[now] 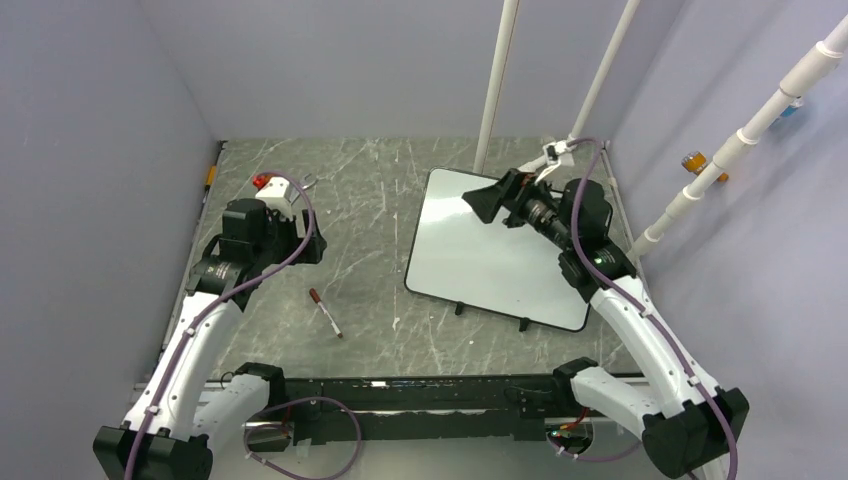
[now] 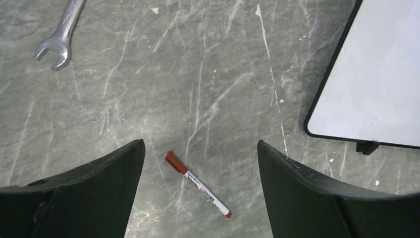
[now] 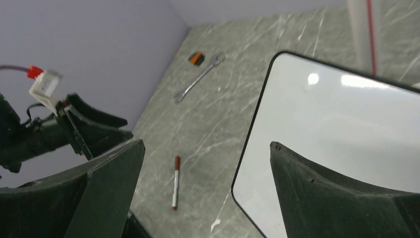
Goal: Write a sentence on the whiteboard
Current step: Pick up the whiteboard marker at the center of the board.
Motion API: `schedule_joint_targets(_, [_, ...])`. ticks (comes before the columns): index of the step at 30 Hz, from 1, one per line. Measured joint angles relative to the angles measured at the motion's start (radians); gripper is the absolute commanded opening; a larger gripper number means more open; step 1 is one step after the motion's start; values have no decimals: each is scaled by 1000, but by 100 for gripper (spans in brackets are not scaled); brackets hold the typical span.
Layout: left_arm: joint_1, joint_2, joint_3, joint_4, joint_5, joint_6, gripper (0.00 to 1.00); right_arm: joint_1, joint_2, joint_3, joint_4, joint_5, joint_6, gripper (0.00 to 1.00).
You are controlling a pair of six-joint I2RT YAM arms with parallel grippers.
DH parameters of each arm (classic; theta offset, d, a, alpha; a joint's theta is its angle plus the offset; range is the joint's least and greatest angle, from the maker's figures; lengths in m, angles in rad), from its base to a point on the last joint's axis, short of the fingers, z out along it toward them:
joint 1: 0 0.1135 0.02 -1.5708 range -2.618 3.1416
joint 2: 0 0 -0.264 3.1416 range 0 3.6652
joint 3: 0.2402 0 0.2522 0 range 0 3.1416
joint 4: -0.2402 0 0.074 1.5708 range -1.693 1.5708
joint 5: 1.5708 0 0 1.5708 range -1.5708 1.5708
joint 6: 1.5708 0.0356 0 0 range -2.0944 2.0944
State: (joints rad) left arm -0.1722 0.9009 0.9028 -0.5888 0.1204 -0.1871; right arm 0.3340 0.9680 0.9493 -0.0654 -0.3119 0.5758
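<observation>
Top external view: the whiteboard [image 1: 490, 262] lies on the counter [image 1: 400, 180] toward its far right corner, turned slightly askew, with its face plain white. The right arm rises along the right edge and bends left. The right hand [image 1: 481, 205] points toward the left edge and is poised over the board's far portion. The left arm runs up the left edge and folds at the elbow, with the left hand [image 1: 305, 246] over the left half of the counter. A marker [image 1: 325, 312] lies near the middle, toward the near edge, apart from both hands.

Left wrist view: the left hand [image 2: 200, 146] looks down with fingers spread wide, holding nothing. The marker [image 2: 198, 184] lies on the counter below the gap. A wrench [image 2: 59, 34] lies beyond it, and a whiteboard [image 2: 366, 79] corner shows at right.

Right wrist view: the right hand [image 3: 205, 144] is spread wide and empty. One finger overlaps the whiteboard [image 3: 337, 134], though contact cannot be judged. The marker [image 3: 175, 182], wrench [image 3: 198, 77] and left hand [image 3: 119, 126] are in view beyond.
</observation>
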Motion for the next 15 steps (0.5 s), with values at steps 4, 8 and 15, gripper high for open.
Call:
schedule_joint_targets(4, [0, 0, 1, -13, -40, -1, 83, 52, 44, 0, -38, 12, 0, 100])
schedule_joint_targets(8, [-2, 13, 3, -28, -76, -14, 79, 111, 80, 14, -82, 34, -12, 100])
schedule_joint_targets(15, [-2, 23, 5, -31, -125, -39, 73, 252, 183, 147, -203, 123, -72, 100])
